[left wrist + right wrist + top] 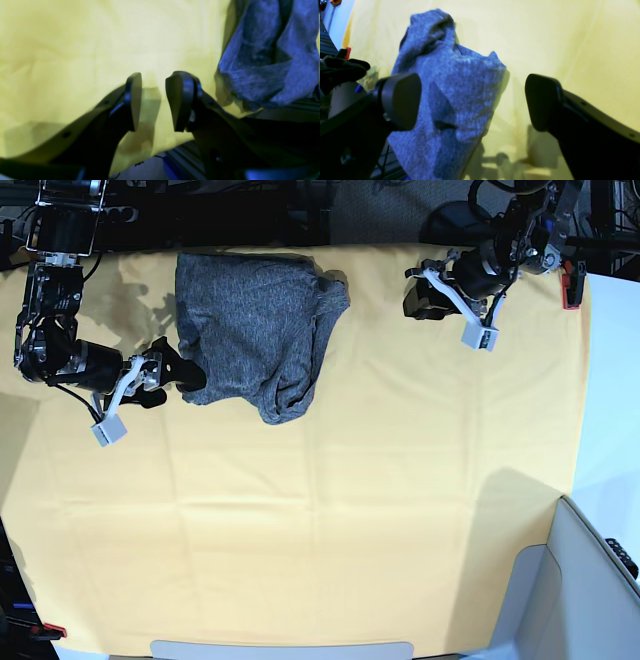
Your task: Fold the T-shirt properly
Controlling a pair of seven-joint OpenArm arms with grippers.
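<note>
Shirt (255, 330): we find it bunched in a rough, uneven bundle at the far side of the yellow cloth (330, 510), one lobe hanging toward the middle; it is not yet a neat fold.
Right gripper (472, 102): jaws spread wide, nothing between them; in the base view it sits at the shirt's edge.
Left gripper (153, 100): jaws part-way apart and empty, over bare cloth beside the shirt.
Step in hand: we judge a re-grasp is due, since neither gripper holds fabric.
Method: we advise pinching only the top layer at an outer edge, each gripper at its own side, then drawing the bundle flat before folding.
Risk: we note the yellow cloth could be caught with the thin knit.
</note>
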